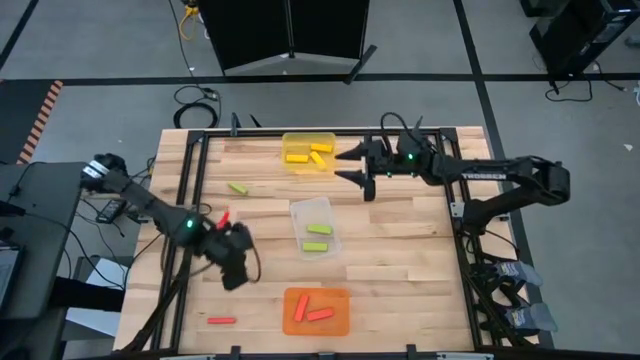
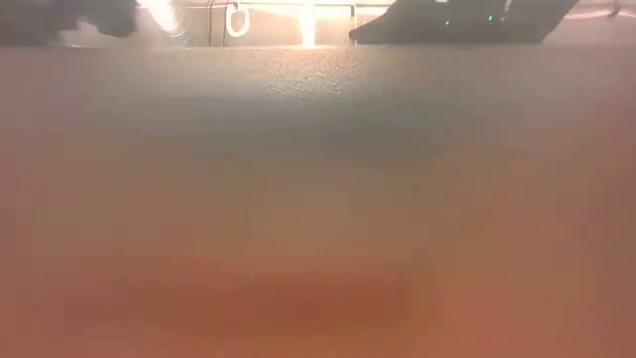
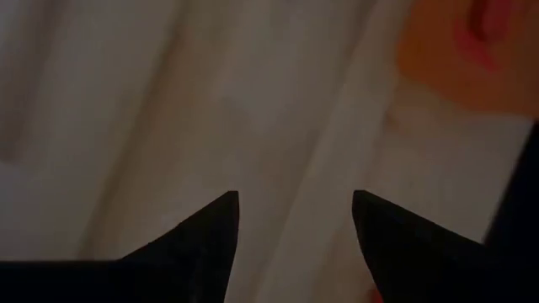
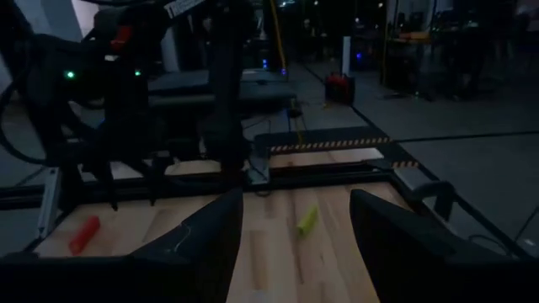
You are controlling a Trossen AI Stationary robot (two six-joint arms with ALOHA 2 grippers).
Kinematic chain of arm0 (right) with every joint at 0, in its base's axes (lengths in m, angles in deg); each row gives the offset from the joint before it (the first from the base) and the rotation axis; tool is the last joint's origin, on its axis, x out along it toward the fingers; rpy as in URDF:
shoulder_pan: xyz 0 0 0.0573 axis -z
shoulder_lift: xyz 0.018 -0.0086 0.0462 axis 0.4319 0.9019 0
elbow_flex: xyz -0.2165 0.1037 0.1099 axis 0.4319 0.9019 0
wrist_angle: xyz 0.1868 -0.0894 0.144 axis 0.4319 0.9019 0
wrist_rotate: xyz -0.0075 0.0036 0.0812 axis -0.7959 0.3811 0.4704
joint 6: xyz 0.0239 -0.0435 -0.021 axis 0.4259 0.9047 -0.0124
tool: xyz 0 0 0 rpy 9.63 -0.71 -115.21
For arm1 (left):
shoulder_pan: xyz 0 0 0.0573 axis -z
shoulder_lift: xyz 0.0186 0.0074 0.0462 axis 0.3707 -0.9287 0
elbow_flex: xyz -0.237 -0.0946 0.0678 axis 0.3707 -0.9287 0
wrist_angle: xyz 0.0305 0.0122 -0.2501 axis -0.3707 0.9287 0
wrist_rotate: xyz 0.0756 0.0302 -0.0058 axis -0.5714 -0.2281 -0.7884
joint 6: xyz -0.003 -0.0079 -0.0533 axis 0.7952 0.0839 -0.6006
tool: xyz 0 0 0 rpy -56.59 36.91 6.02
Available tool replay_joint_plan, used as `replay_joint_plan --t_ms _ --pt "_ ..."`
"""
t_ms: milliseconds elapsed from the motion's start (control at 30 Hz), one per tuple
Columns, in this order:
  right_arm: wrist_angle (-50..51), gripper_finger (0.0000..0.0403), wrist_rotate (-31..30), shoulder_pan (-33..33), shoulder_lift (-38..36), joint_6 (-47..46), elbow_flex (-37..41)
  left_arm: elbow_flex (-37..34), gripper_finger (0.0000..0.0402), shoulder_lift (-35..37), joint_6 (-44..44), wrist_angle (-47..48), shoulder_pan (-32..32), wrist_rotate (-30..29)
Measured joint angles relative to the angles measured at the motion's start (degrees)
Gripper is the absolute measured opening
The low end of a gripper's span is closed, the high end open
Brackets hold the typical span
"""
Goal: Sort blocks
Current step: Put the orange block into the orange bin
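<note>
Yellow blocks lie in the yellow tray, lime green blocks in the clear tray, and red blocks in the orange tray. Loose on the table are a lime green block, also in the right wrist view, and a red block near the front edge, also in the right wrist view. My left gripper is open and empty, low over bare table left of the orange tray. My right gripper is open and empty, right of the yellow tray.
The low view is filled by the blurred wall of the orange tray. A black frame runs along the table's left, right and far edges. Bare wood lies between the clear tray and the right edge.
</note>
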Motion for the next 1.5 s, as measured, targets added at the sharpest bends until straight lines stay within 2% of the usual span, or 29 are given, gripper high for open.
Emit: replay_joint_plan --t_ms 100,267,467,633,1067,1300,1500 --pt "0.0 0.0234 -2.6 -3.4 -1.0 -0.6 0.9 0.0 0.0239 -2.5 -5.1 -1.8 5.2 1.7" --pt "0.0 0.0236 -7.3 -8.5 -0.4 -0.9 1.3 1.4 0.0239 -8.7 -8.8 -6.3 11.3 4.9" --pt "-1.3 0.0236 -12.1 -13.7 0.9 -1.1 1.3 5.4 0.0239 -15.5 -10.9 -5.9 14.3 6.6" --pt "-1.7 0.0236 -16.3 -17.0 4.9 -1.0 -0.6 7.4 0.0239 -16.4 -11.3 -5.6 15.6 4.3" --pt "-1.3 0.0237 -16.4 -18.5 18.2 -2.6 -9.0 7.7 0.0239 -16.5 -17.4 -6.0 19.5 2.9" --pt "-1.2 0.0238 -15.5 -19.3 23.8 -2.2 -13.8 7.7 0.0239 -19.1 -21.9 -9.3 23.2 3.6" --pt "-1.2 0.0237 -15.0 -19.3 25.9 -2.1 -15.6 7.7 0.0239 -23.6 -23.5 -8.9 24.7 7.8"
